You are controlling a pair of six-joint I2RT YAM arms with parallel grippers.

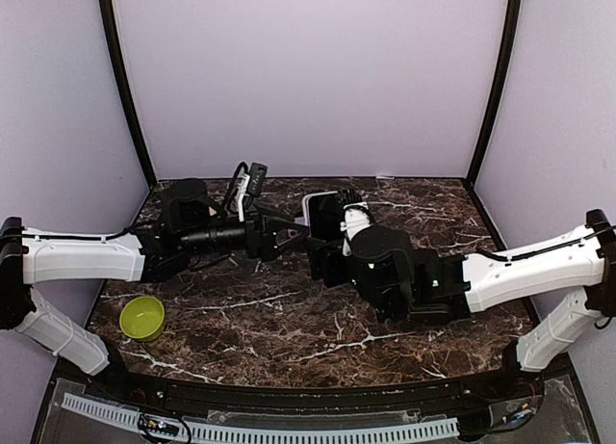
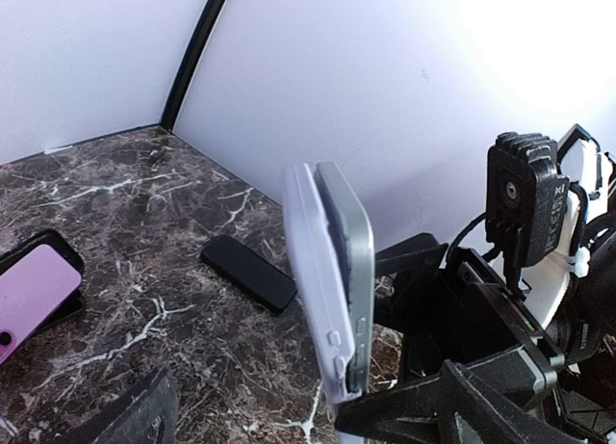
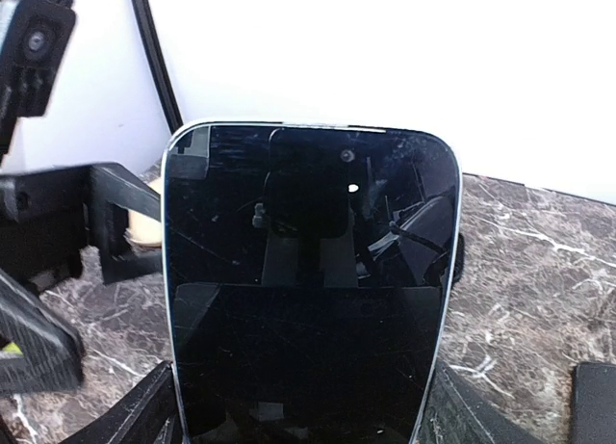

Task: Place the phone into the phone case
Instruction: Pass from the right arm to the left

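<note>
Standing up above the table [image 1: 289,319], the phone [image 3: 308,300] is gripped by the right gripper [image 3: 308,423], the left gripper [image 1: 292,234] is held wide beside it, and the case [image 2: 310,271] seems only partly pushed on.

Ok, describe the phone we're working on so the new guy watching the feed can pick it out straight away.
Go to the middle of the dark marble table. The phone stands upright there in the right gripper, black glass with a pale grey rim. The other black phone lies flat on the marble, so only this one is up on end.
</note>
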